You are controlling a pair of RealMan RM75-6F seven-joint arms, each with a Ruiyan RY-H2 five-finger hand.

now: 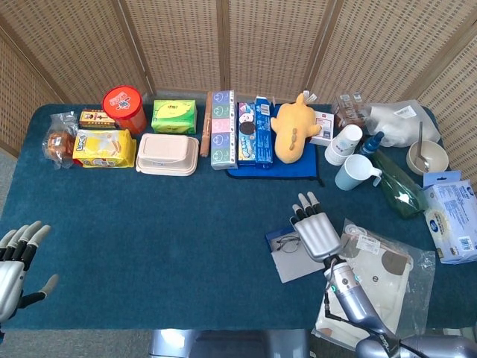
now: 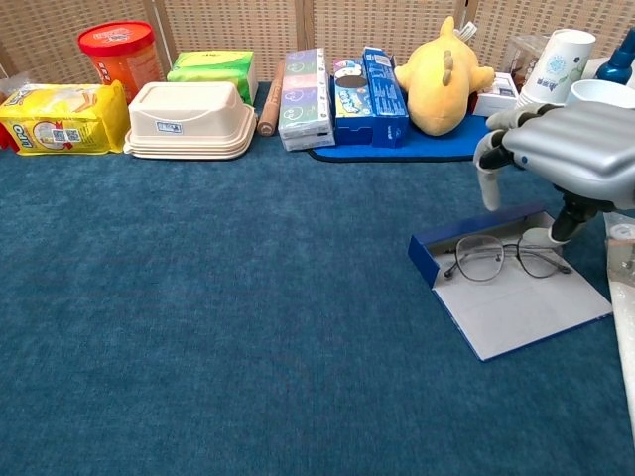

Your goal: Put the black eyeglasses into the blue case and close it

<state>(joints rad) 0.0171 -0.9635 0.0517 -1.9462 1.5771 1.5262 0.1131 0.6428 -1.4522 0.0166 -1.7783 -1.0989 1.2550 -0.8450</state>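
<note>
We find the black eyeglasses (image 2: 508,257) lying inside the open blue case (image 2: 516,297) — placement looks done, closing remains. Our right hand (image 2: 561,144) hovers just above, fingers spread, holding nothing; our left hand (image 1: 15,262) waits open, well apart.

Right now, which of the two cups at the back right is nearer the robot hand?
The pale blue mug: it stands in front of the white paper cup, closer to the right robot hand.
</note>
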